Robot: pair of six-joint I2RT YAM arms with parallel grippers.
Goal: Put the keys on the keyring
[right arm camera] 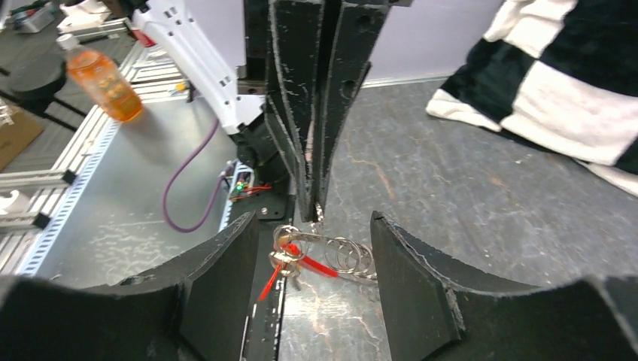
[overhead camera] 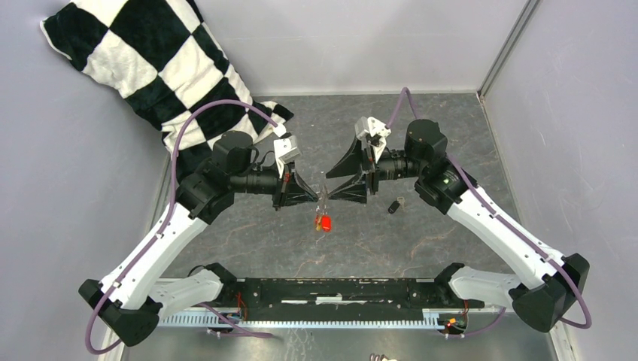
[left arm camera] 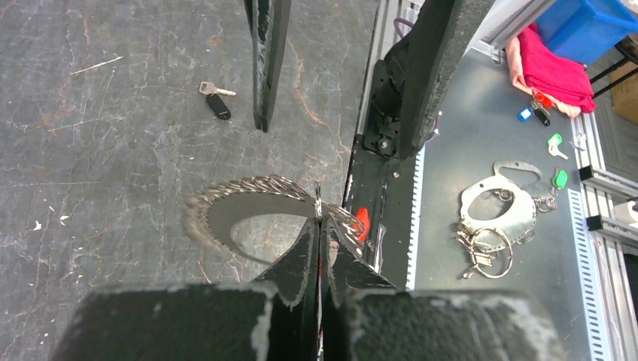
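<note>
One thin grey wire keyring [right arm camera: 347, 256], likely light and springy, rim-pinched by the left gripper [left arm camera: 319, 224]; right gripper [right arm camera: 314, 226] straddles it, agape, empty.

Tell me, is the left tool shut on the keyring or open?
Shut on the keyring: the left tool has its tips pressed together, the wire loop pinched between them.

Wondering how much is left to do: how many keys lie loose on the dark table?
1: a black key lies on the table, right of the ring. Any keys on the ring aren't loose, and more may be hidden from view.
</note>
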